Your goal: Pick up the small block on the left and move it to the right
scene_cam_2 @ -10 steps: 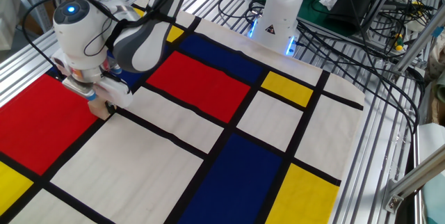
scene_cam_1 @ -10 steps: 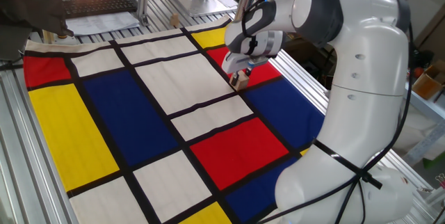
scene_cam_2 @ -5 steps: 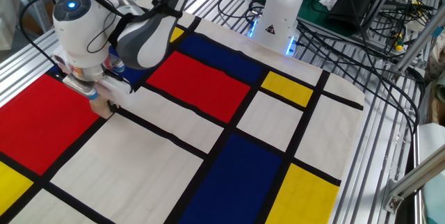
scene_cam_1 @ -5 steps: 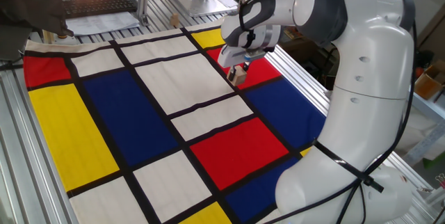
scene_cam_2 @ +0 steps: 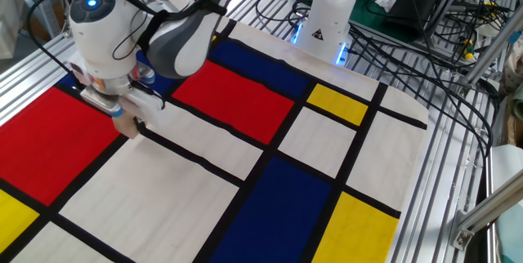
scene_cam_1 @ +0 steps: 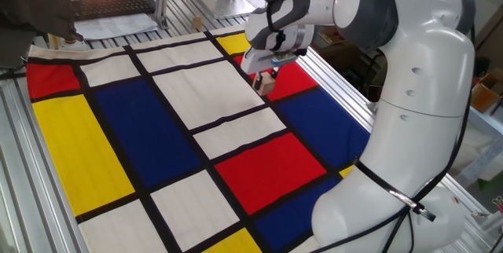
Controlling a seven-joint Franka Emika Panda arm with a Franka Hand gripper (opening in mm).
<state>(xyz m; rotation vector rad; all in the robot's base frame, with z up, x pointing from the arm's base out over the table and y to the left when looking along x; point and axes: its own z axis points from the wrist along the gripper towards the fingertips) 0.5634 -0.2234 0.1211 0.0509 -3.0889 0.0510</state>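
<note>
The small block [scene_cam_1: 267, 86] is a light-tan wooden cube pinched between the fingers of my gripper [scene_cam_1: 265, 81]. It hangs just above the cloth, where a red panel meets a black line. In the other fixed view the same small block [scene_cam_2: 129, 126] pokes out below my gripper [scene_cam_2: 128, 119], at the edge of the large red panel on the left. The gripper is shut on the block. The hand and wrist hide the block's upper part in both views.
A cloth of red, blue, yellow and white panels [scene_cam_1: 126, 127] covers the table. Aluminium rails [scene_cam_2: 458, 173] frame it. The arm's white base [scene_cam_2: 331, 18] and a tangle of cables [scene_cam_2: 409, 42] stand at the far side. A keyboard [scene_cam_1: 110, 5] lies beyond the cloth.
The gripper, still holding the block, has risen a little off the cloth and shifted sideways, leftwards in one fixed view and rightwards in the other.
</note>
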